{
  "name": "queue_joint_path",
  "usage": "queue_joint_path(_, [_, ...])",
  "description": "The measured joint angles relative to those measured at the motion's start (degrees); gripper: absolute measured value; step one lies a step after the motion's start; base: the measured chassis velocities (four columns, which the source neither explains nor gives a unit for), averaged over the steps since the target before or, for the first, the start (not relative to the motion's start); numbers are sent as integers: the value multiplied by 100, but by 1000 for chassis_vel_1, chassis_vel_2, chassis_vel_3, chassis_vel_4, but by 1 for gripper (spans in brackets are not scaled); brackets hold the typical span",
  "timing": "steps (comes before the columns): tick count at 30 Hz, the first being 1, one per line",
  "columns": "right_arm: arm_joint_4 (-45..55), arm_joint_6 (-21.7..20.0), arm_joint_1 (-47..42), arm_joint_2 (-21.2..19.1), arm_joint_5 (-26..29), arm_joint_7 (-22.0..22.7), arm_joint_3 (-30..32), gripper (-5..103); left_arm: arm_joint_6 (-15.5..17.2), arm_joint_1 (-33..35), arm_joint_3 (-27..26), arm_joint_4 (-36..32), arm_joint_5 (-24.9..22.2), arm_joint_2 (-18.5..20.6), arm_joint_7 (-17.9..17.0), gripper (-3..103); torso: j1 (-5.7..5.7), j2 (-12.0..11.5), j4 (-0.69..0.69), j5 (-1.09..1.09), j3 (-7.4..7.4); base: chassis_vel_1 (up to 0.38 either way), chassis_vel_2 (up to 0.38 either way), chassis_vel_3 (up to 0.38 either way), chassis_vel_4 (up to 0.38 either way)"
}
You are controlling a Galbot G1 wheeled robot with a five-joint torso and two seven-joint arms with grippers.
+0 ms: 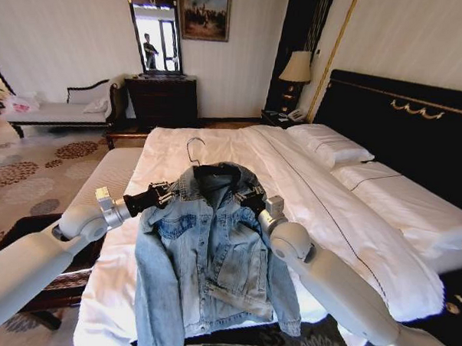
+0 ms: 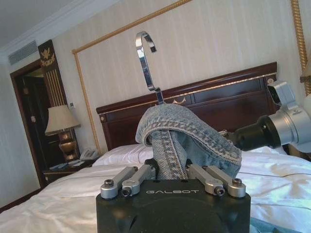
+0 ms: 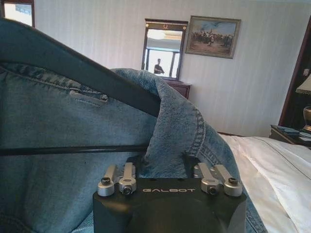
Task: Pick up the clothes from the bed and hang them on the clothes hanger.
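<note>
From the head view, the denim jacket (image 1: 212, 253) hangs in the air over the near end of the bed (image 1: 344, 216), held up between the two arms. The left gripper (image 1: 165, 195) pinches its right shoulder and the right gripper (image 1: 253, 201) is closing on the left one, both just beside the collar. The clothes hanger (image 1: 204, 170) sits inside the jacket, its black bar crossing the neck opening and its silver hook rising above the collar. The cloth is faded, washed blue with chest pockets and stitched seams; the sheets beneath are plain white and lightly creased.

In the left wrist view, the left gripper (image 2: 171, 170) has its fingers pressed together on a thick fold of denim (image 2: 187, 133), the seam's stitching running straight down into the grip. The polished hook (image 2: 146, 60) stands upright just behind that fold. The other arm's black and silver wrist reaches in past the fold. "GALBOT" is printed in pale letters on the black housing.

In the right wrist view, the right gripper (image 3: 170, 165) is closing on the jacket's collar edge (image 3: 187, 126). The hanger's black bar (image 3: 82, 73) slants across the cloth close by. The same "GALBOT" lettering shows on this housing.
</note>
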Motion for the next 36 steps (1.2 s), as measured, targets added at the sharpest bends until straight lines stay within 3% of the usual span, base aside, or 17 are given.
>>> queue_joint_path(2, [42, 29, 12, -4, 33, 20, 13, 47, -1, 27, -31, -14, -1, -1, -1, 19, 0, 0, 0, 0, 0, 0, 0, 0, 0])
queue_joint_path(3, [73, 35, 12, -8, 58, 27, 19, 36, -1, 36, -44, -16, -1, -1, -1, 19, 0, 0, 0, 0, 0, 0, 0, 0, 0])
queue_joint_path(6, [203, 55, -37, -33, 176, 43, 73, 30, -2, 58, -81, -16, -4, 1, 0, 19, 0, 0, 1, 0, 0, 0, 0, 0, 0])
queue_joint_path(7, [311, 101, -104, -69, 246, 37, 116, 20, -3, 65, -89, -11, -4, 1, 11, 19, 0, 0, 1, 0, 0, 0, 0, 0, 0])
queue_joint_path(9, [410, 129, -163, -108, 276, 18, 150, 20, -3, 68, -94, 3, -4, 1, 11, 19, 0, 0, 0, 0, 0, 0, 0, 0, 0])
queue_joint_path(12, [745, 235, -370, -267, 338, -96, 284, 4, -3, 67, -98, 30, -4, -5, 12, 19, 0, 0, 0, 0, 0, 0, 0, 0, 0])
queue_joint_path(23, [1351, 396, -384, -584, 768, -235, 508, 0, -2, 69, -39, -45, 23, -19, 1, 19, 0, 0, 0, 0, 0, 0, 0, 0, 0])
queue_joint_path(36, [1978, 679, -582, -937, 754, -994, 481, 0, 55, -226, 136, 165, 39, -107, -35, 19, 0, 0, 0, 0, 0, 0, 0, 0, 0])
